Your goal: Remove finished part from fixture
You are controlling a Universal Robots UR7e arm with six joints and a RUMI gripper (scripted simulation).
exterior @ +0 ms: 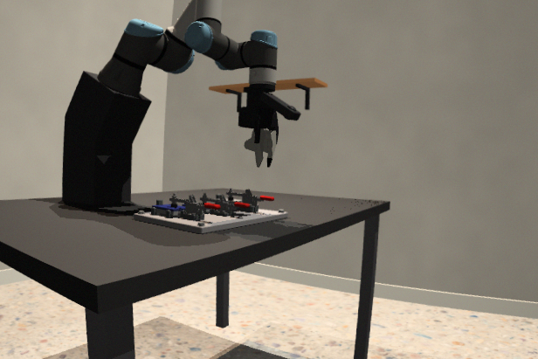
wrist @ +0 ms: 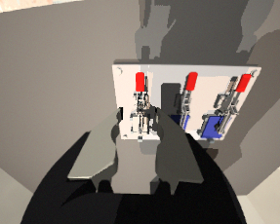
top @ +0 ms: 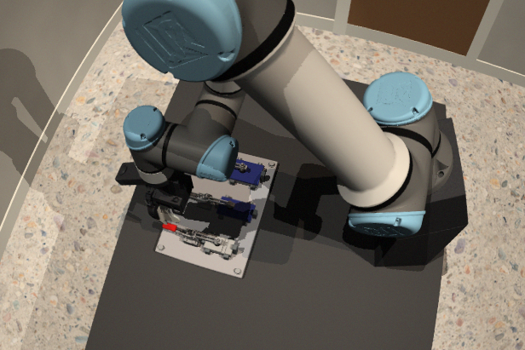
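Observation:
The pale finished part [top: 219, 247] sits in its clamp at the near end of the fixture plate [top: 193, 255] [exterior: 218, 223] in the top view. In the wrist view it is partly lost among the clamp's metal parts; its slot cannot be made out. That clamp's arm reaches over it, with its red handle [top: 170, 226] [wrist: 140, 82] lying outward. Two blue blanks [top: 252, 171] [wrist: 212, 128] sit under the other two clamps. My gripper [exterior: 264, 165] [wrist: 139, 108] is partly open and empty, pointing down, high above the fixture. In the wrist view its fingertips appear on either side of the finished part's clamp.
The other two clamps have red handles [wrist: 191, 81] [wrist: 243, 83] lying the same way. The fixture stands on a dark table [top: 320, 306] [exterior: 87, 257]. A wooden shelf [exterior: 312, 83] on the wall is behind the gripper in the exterior view.

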